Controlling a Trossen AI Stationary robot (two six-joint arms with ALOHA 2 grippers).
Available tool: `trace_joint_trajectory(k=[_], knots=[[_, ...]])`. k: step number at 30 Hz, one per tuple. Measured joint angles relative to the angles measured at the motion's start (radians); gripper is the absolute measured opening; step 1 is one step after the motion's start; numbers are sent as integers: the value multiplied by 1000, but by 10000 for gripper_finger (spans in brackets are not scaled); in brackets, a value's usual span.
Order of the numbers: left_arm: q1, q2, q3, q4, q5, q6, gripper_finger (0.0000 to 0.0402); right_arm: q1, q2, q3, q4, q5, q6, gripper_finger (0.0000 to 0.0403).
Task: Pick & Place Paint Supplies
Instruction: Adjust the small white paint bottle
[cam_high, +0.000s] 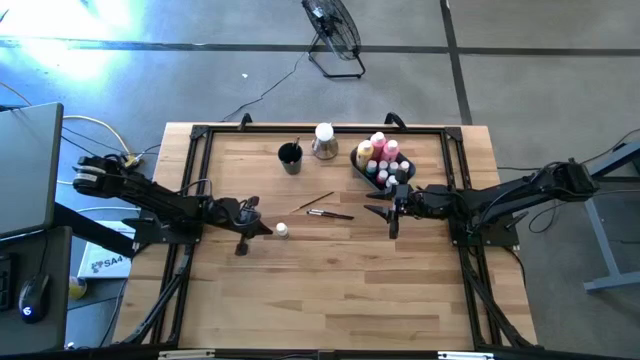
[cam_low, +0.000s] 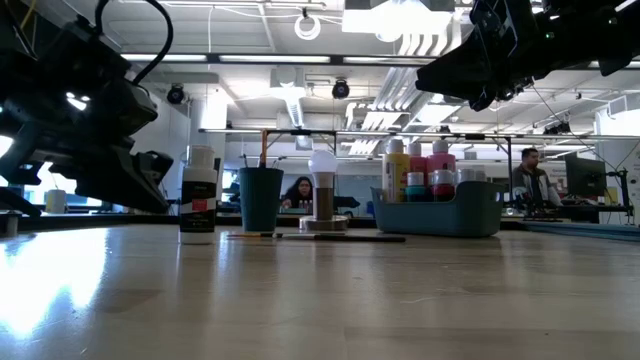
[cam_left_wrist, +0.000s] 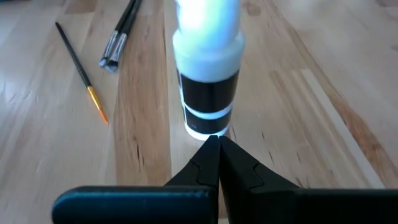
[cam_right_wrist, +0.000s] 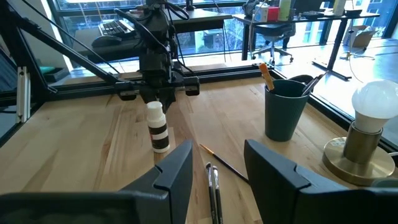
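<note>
High view: the right gripper (cam_high: 393, 222) hangs with jaws parted and empty; the brushes (cam_high: 330, 213) lie on the counter (cam_high: 330, 290) at its nine o'clock, so it should move left in this view to get over them.

Left wrist view: the left gripper (cam_left_wrist: 217, 147), jaws clenched, nearly touches the white-capped bottle (cam_left_wrist: 208, 68).

The surface (cam_high: 330, 280) is pale wood in planks, smooth with a soft sheen. The white-capped bottle (cam_left_wrist: 207, 68) looks like glossy plastic with a black label. The left gripper's fingers (cam_left_wrist: 239, 177) are matt black plastic. The lamp's base (cam_right_wrist: 359, 163) looks like brushed metal, and the cup (cam_right_wrist: 285, 111) is matt dark plastic.
</note>
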Motion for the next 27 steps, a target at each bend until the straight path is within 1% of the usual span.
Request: trace_joint_trajectory(k=[6,11,21,27], knots=[[0,15,14,-4,-21,-38,0,0,0,0,0,0,0,138],[0,37,31,-6,-27,-40,0,0,0,0,0,0,0,138],[0,138,90,-8,-16,-42,0,0,0,0,0,0,0,138],[0,201,137,-6,10,-42,0,0,0,0,-1,0,0,138]])
